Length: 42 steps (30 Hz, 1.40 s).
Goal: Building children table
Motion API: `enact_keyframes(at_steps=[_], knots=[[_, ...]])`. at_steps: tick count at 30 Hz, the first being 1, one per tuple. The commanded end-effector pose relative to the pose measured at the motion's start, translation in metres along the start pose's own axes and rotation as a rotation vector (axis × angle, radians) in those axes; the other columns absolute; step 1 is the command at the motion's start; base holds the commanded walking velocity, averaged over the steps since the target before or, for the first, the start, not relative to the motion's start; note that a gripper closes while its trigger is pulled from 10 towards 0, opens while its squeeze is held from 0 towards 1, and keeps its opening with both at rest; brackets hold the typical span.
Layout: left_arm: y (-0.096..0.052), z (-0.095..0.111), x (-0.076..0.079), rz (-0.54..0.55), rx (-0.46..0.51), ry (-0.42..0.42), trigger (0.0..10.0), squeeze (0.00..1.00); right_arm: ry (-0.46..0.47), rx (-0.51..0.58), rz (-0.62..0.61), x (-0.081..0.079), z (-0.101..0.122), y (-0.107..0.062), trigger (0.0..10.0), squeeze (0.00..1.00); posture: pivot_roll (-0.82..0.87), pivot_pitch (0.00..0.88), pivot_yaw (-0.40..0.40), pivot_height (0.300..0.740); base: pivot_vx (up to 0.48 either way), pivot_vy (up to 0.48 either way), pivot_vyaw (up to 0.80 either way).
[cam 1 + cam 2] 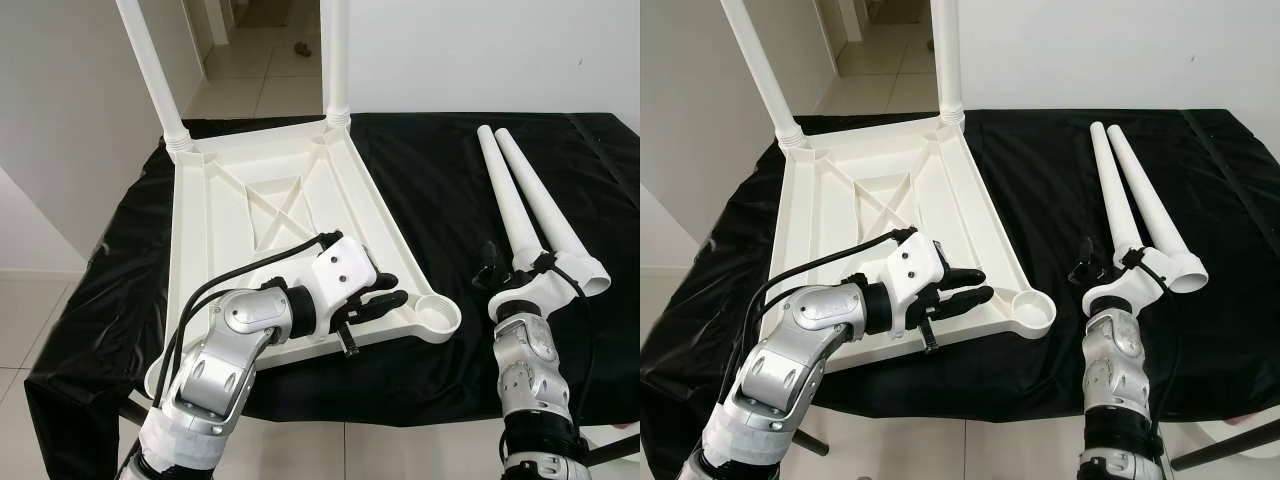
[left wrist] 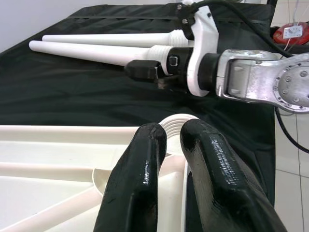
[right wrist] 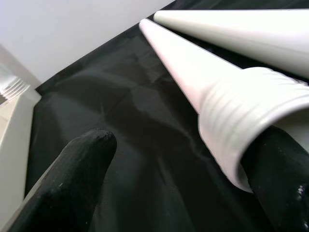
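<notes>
One black cloth [image 1: 430, 180] covered the whole work surface in front of you, and on it lay the white tabletop [image 1: 270, 215], upside down, reaching from about 11 o'clock down to 6 o'clock. Two legs [image 1: 150, 65] already stood screwed into its far corners at 11 and 12 o'clock. Two loose legs [image 1: 520, 190] lay side by side on the cloth at 2 o'clock, close together at their far tips, thick threaded ends toward you. Your left gripper [image 1: 385, 290] rested over the near edge of the tabletop at 6 o'clock, its two black fingers [image 2: 145, 179] nearly closed with only a narrow slit between them and nothing in it, pointing at the empty round socket [image 1: 437, 315] in the near right corner. Your right gripper [image 3: 193, 169] sat at 4 o'clock with its fingers spread wide; one fingertip [image 3: 280, 159] touched the threaded end of the nearer loose leg, the other [image 3: 77, 159] stood apart over the cloth.
</notes>
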<state>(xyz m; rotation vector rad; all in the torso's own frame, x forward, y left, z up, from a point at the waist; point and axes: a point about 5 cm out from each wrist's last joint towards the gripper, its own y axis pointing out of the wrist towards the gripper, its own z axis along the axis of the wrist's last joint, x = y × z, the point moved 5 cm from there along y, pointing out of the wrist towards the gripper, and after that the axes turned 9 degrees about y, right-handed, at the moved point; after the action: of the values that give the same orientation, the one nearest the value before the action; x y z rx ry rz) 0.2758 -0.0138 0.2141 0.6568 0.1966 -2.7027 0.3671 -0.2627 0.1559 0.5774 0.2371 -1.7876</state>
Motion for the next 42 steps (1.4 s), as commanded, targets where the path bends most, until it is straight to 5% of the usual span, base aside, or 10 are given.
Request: enact_keyframes(at_steps=[1, 9, 10, 19, 30, 31, 37, 42], knots=[[-0.002, -0.001, -0.007, 0.087, -0.022, 0.006, 10.0, 0.0, 0.019, -0.012, 0.01, -0.001, -0.005, 0.0, 10.0, 0.0, 0.02, 0.121, 0.086, 0.74, 0.0, 0.0, 0.0], [-0.003, -0.001, -0.007, 0.094, -0.027, 0.006, 10.0, 0.0, 0.023, -0.016, 0.028, -0.004, -0.005, 0.008, 10.0, 0.0, 0.02, 0.121, 0.087, 0.74, 0.0, 0.0, 0.0], [-0.004, -0.001, -0.008, 0.098, -0.028, 0.006, 10.0, 0.0, 0.03, -0.015, 0.03, -0.004, -0.004, 0.013, 0.0, 0.0, 0.02, 0.121, 0.089, 0.74, 0.0, 0.0, 0.0], [-0.004, 0.0, -0.011, 0.116, -0.034, 0.009, 10.0, 0.0, 0.048, -0.019, 0.094, -0.014, -0.003, 0.021, 0.0, 0.0, 0.04, 0.12, 0.093, 0.74, 0.0, 0.0, 0.0], [-0.008, 0.0, -0.015, 0.133, -0.043, 0.003, 10.0, 0.0, -0.065, 0.039, 0.233, -0.039, 0.009, 0.024, 0.0, 0.0, 0.06, 0.122, 0.124, 0.74, 0.0, 0.0, 0.0], [-0.008, 0.001, -0.017, 0.139, -0.039, 0.003, 10.0, 0.0, -0.097, 0.092, 0.251, -0.049, 0.02, 0.025, 10.0, 0.0, 0.06, 0.122, 0.124, 0.74, 0.0, 0.0, 0.0], [-0.007, 0.004, -0.019, 0.152, -0.032, 0.001, 10.0, 0.0, -0.145, 0.184, 0.295, -0.07, 0.036, 0.024, 10.0, 0.0, 0.06, 0.122, 0.124, 0.74, 0.0, 0.0, 0.0], [0.002, 0.008, -0.025, 0.176, 0.0, 0.0, 10.0, 0.0, -0.282, 0.399, 0.409, -0.117, 0.068, 0.003, 10.0, 0.0, 0.04, 0.111, 0.115, 0.74, 0.0, 0.0, 0.0]])
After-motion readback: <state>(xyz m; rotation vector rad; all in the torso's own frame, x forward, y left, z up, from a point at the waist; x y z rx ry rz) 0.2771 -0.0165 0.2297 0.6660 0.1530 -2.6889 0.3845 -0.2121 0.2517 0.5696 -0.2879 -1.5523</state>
